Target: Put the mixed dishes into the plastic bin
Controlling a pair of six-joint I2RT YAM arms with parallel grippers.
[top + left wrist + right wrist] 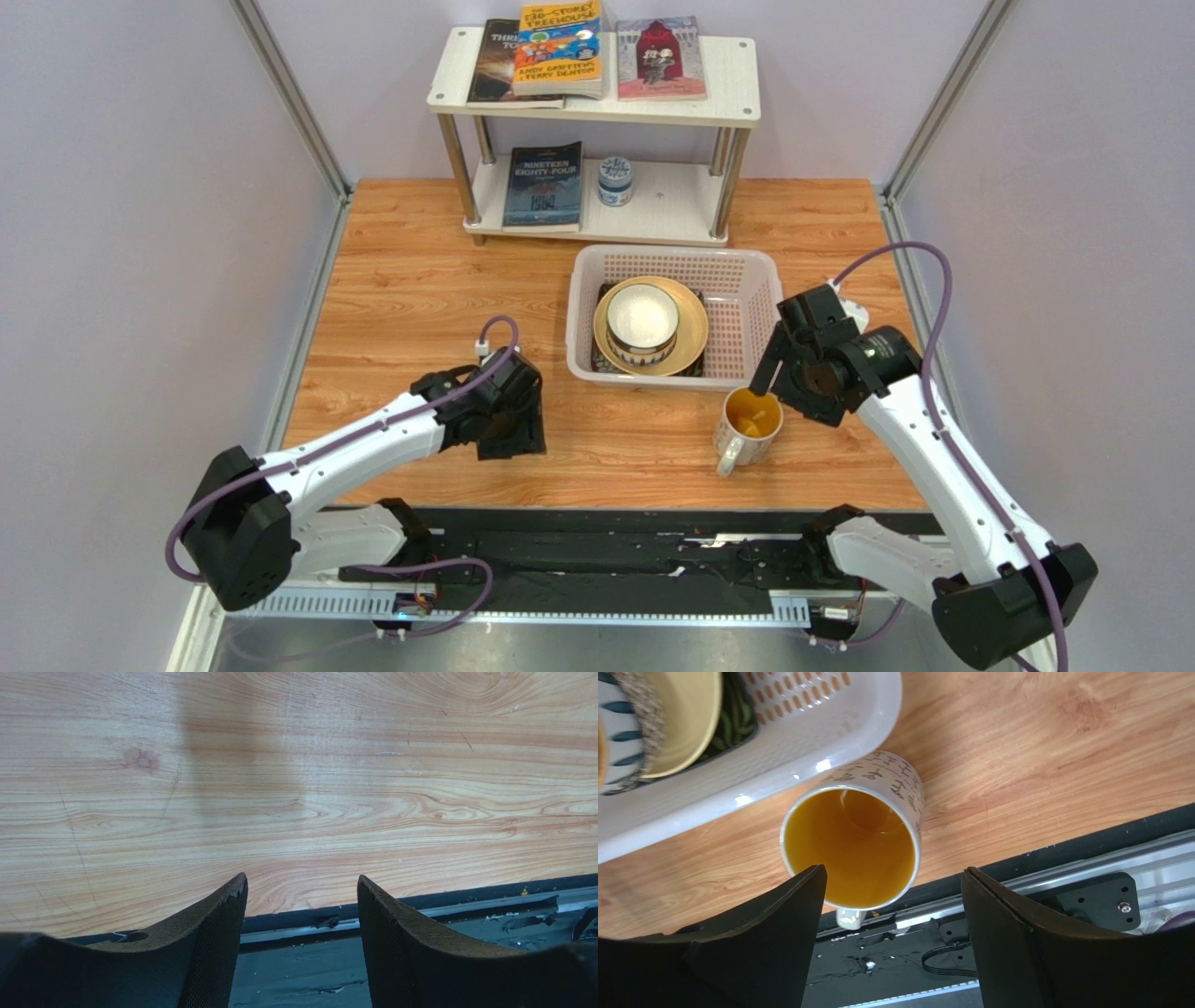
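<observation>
While right claw (894, 871) gapes, mug (850, 847) stands beside bin (808, 749).

Broad open wood on the table (407, 301) left of the bin (671, 255), beyond the left arm (365, 437). Blocked at the back by the shelf (673, 196). Tight at the bin's near right corner, with the mug (748, 417) just beside its wall. Crowded inside by the stack (643, 322), with room along the right wall only.

Stacked dishes (644, 324) in white bin (753, 303), mug (751, 419) upright just outside
</observation>
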